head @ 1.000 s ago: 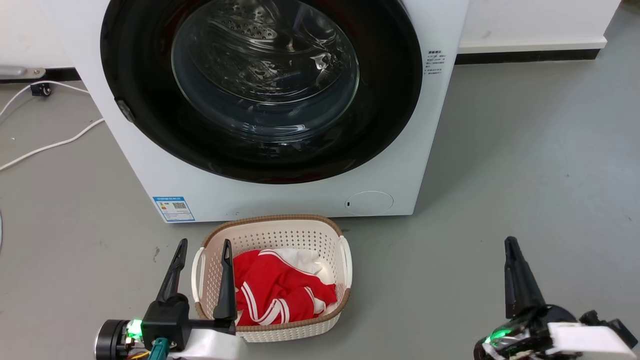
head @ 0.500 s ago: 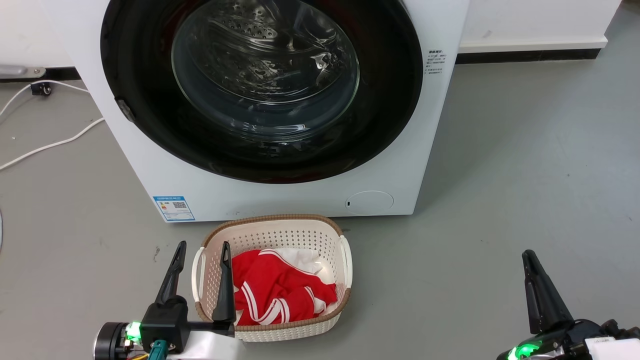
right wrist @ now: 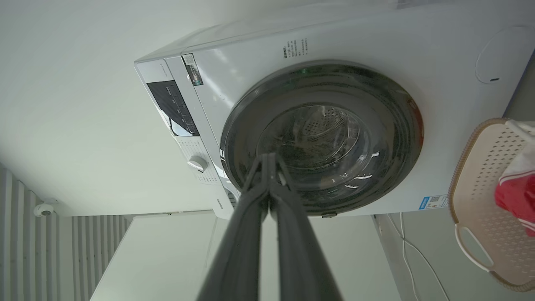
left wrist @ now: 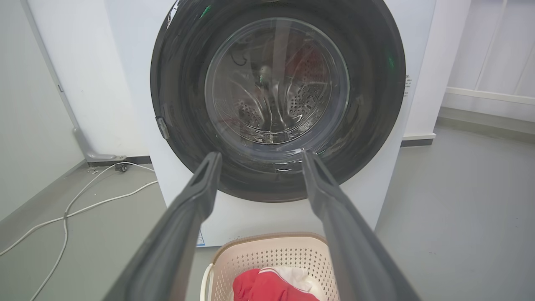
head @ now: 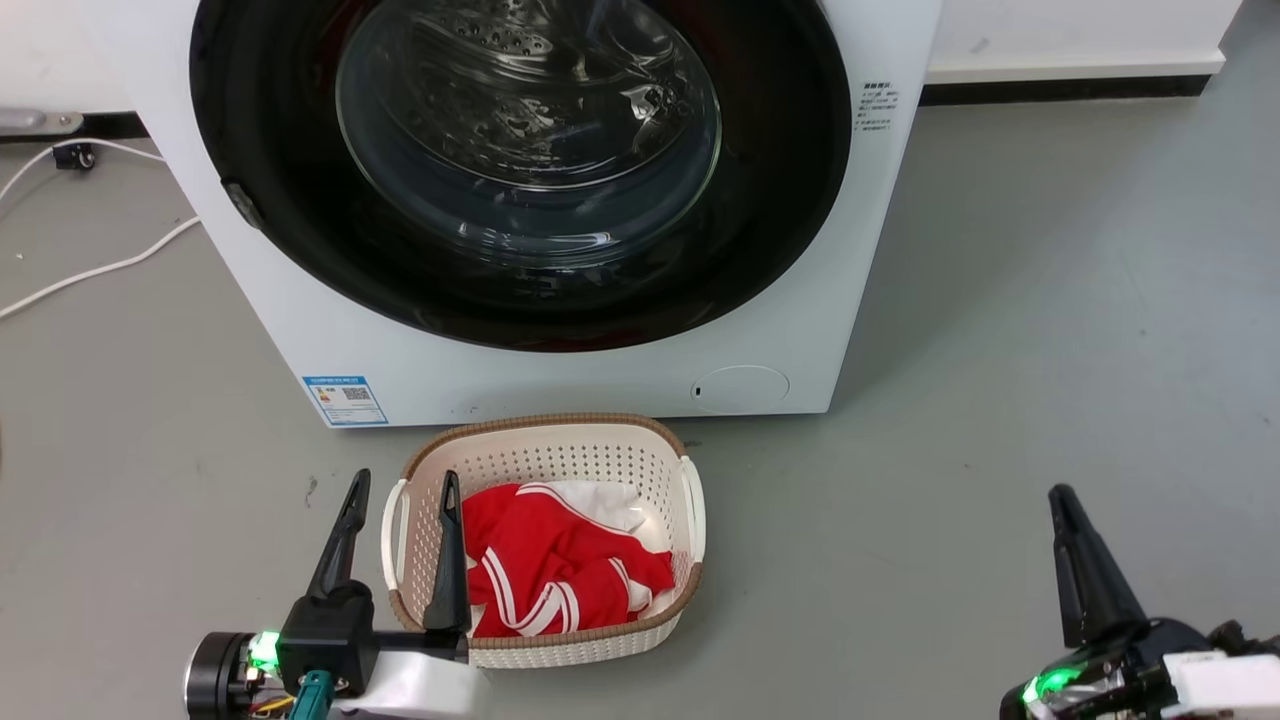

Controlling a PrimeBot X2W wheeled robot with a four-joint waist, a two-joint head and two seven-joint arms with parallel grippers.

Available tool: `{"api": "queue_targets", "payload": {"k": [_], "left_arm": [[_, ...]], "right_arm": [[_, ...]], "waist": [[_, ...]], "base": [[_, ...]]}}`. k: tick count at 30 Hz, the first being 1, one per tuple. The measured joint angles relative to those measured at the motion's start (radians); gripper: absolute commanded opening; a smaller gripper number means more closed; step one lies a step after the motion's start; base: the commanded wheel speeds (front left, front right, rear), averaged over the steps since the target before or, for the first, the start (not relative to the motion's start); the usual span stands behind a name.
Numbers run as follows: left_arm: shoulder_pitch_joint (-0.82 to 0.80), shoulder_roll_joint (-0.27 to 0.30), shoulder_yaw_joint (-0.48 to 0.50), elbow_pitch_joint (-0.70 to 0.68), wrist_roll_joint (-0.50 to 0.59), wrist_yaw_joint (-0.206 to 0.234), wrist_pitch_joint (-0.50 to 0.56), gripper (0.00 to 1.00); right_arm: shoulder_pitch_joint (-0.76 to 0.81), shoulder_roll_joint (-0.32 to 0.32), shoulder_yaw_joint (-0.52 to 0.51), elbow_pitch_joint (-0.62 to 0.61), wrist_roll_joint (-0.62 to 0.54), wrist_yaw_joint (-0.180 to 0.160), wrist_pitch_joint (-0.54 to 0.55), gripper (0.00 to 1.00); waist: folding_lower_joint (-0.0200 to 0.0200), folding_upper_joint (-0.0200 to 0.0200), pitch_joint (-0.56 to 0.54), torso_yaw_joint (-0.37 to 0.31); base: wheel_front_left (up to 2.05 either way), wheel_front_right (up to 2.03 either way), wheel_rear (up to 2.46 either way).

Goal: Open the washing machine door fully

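The washing machine door (head: 528, 140) is a big round glossy black ring with a clear glass bowl, lying flat and closed against the white machine (head: 560, 385). A small grey latch tab (head: 243, 203) sits on its left rim. My left gripper (head: 405, 478) is open at the lower left, its fingers straddling the left rim of a basket, well short of the door. In the left wrist view the left gripper (left wrist: 261, 154) frames the door (left wrist: 276, 83). My right gripper (head: 1058, 492) is shut and empty over the floor at the lower right. In the right wrist view, the right gripper (right wrist: 269, 156) points at the door (right wrist: 322, 138).
A cream perforated basket (head: 545, 430) with red and white clothes (head: 560, 570) stands on the grey floor just in front of the machine. A white cable (head: 90, 270) trails on the floor at the left. A wall with a dark baseboard (head: 1060, 92) runs behind.
My right gripper has moved a little right and lower in the head view. The whole picture has slid up slightly, so the camera moved. The door and the left gripper are as before.
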Motion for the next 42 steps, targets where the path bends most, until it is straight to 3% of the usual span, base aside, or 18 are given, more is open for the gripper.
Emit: {"api": "queue_targets", "payload": {"k": [9,15,20,28,42], "left_arm": [[-0.043,0.0,0.002,-0.02,0.009,-0.007,0.0,1.0],[-0.116,0.0,-0.001,-0.039,0.01,-0.022,0.0,1.0],[-0.179,0.0,0.001,-0.061,0.017,-0.03,0.0,1.0],[-0.274,0.0,-0.001,-0.086,0.008,-0.034,0.0,1.0],[-0.353,0.0,-0.001,-0.114,0.0,-0.037,0.0,1.0]], "right_arm": [[-0.193,-0.006,-0.104,0.131,-0.067,0.0,0.031,0.0],[-0.45,-0.081,-0.212,0.307,-0.083,0.0,0.058,0.0],[-0.666,-0.142,-0.238,0.415,-0.104,0.0,0.066,0.0],[-0.963,-0.195,-0.22,0.517,-0.121,0.0,0.111,0.0],[-1.314,-0.264,-0.059,0.665,-0.227,0.0,0.258,0.0]], "waist": [[0.0,0.0,0.06,0.005],[0.0,0.0,0.15,0.022],[0.0002,0.0,0.238,0.035],[0.0002,0.0,0.379,0.061],[0.0002,0.0,0.527,0.103]], "base": [[0.0,0.0,0.0],[0.0,0.0,0.0],[0.0,0.0,0.0],[0.0,0.0,0.0],[0.0,0.0,0.0]]}}
